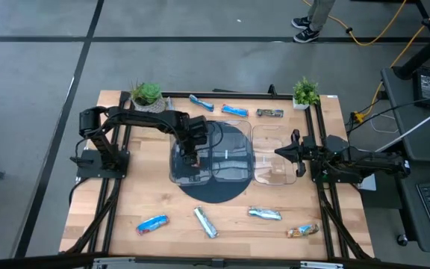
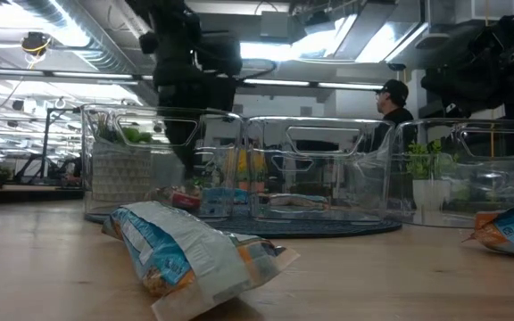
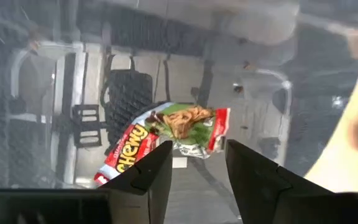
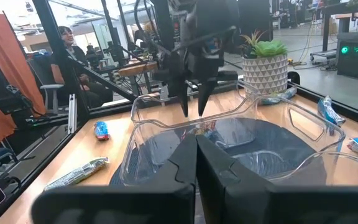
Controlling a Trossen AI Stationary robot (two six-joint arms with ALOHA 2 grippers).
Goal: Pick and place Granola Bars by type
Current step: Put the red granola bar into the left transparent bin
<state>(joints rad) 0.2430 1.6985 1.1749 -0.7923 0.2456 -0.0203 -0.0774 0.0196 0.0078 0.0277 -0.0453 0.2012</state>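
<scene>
My left gripper is open over the left clear tray, fingers pointing down. A red wrapped granola bar lies flat on the tray floor just beyond the fingertips, and neither finger touches it. The right wrist view shows this gripper hanging above the tray rim. My right gripper is shut and empty above the right clear tray. Two blue bars and a dark brown bar lie at the far edge. Several bars lie near the front: blue, silver, silver-blue and tan-orange.
Three clear trays stand side by side, the left two on a dark round mat. Two potted plants stand at the far corners. A person sits beyond the table. Bare wood shows between the mat and the front bars.
</scene>
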